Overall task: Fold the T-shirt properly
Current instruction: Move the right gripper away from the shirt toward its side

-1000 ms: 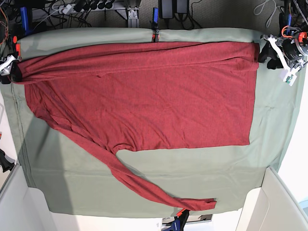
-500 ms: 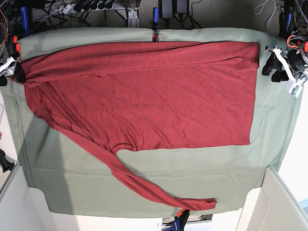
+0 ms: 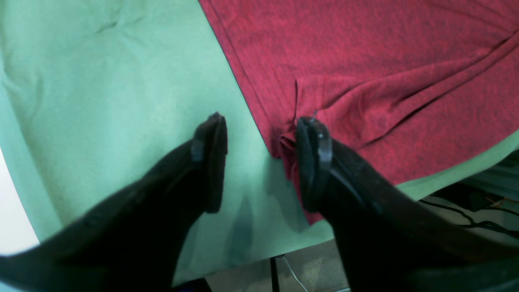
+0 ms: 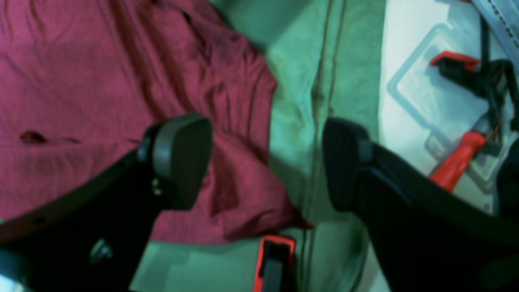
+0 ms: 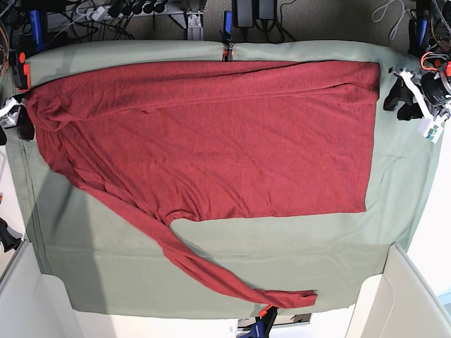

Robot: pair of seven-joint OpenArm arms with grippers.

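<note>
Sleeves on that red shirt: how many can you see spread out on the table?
2. One sleeve trails loose toward the near table edge. The other sleeve lies folded flat along the T-shirt's far edge. Nothing suggests more hidden underneath.

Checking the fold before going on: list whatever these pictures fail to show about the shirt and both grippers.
- Base view: the right gripper is mostly cut off by the picture's left edge.
- Base view: the left gripper is too small to judge its opening.
- Right wrist view: blurred; the dark mark on the T-shirt cannot be identified.
- Left wrist view: the near finger hides the T-shirt corner.
- Whatever lies under the folded band stays hidden.
</note>
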